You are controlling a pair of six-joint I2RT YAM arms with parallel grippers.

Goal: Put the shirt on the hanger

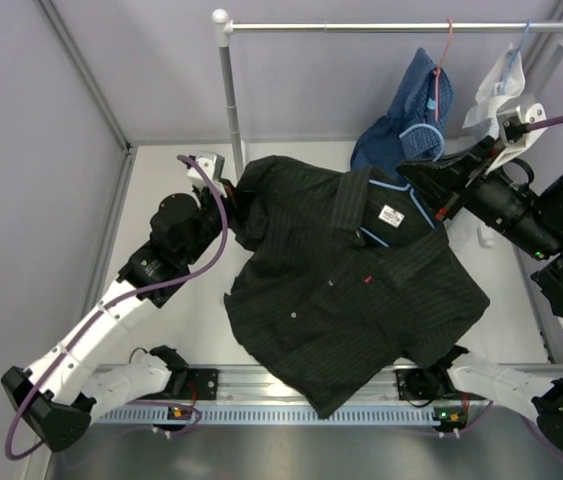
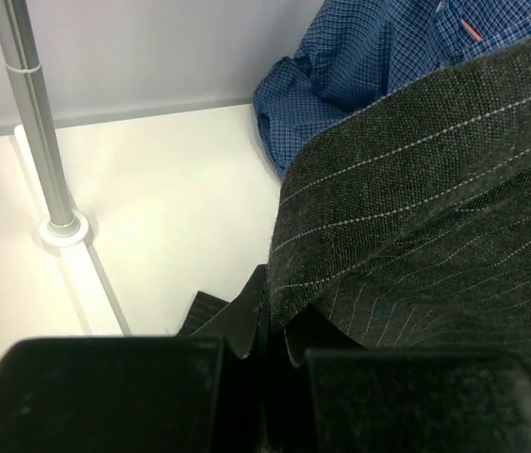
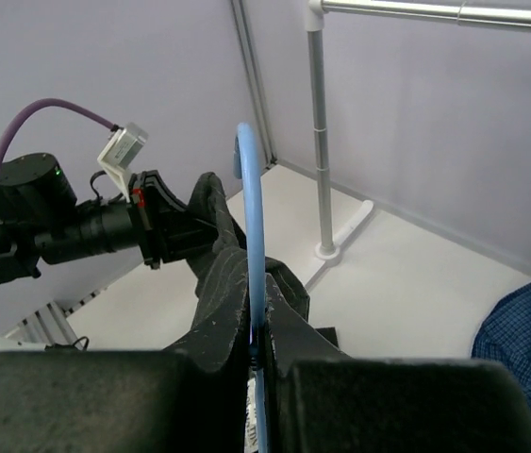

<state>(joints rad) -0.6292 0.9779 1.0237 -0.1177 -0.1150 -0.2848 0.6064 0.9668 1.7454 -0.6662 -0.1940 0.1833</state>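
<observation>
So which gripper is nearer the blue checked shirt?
Right. The right gripper, shut on the hanger, sits close beside the blue checked shirt, at the collar of the black shirt. The left gripper, shut on that shirt's far shoulder, is further off, near the rack post.

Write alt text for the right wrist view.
The right claw grips a light-blue wire hanger, held upright at centre. Behind it, the left arm holds up a bunched black shirt; a metal rack pole stands to the right.
</observation>
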